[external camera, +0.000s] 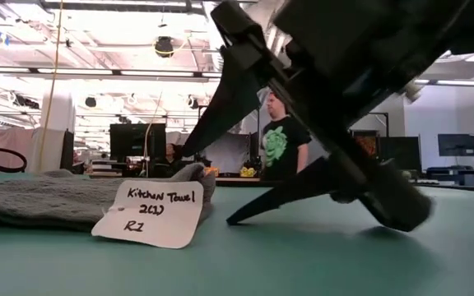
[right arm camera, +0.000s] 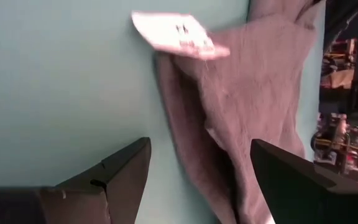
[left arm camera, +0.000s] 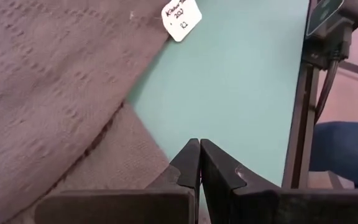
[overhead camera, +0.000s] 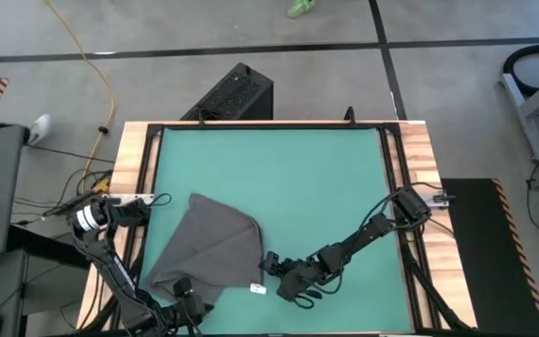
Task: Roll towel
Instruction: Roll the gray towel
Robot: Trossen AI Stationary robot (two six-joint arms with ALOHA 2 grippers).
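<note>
Towel (overhead camera: 211, 245) lies crumpled, unrolled, on the mat's (overhead camera: 326, 178) near left. Right tool (overhead camera: 284, 284), fingers apart, hovers beside its tagged corner; left tool (overhead camera: 187, 304) is closed. Next: pinch an edge.

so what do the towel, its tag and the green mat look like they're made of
Towel: soft woven or knit fabric, matte charcoal grey, with rows of small stitch-like marks and limp folds.
Tag: seemingly white card or paper, flat, with handwritten ink.
Green mat: smooth, matte teal sheet, possibly rubber or vinyl; cannot tell which.
</note>
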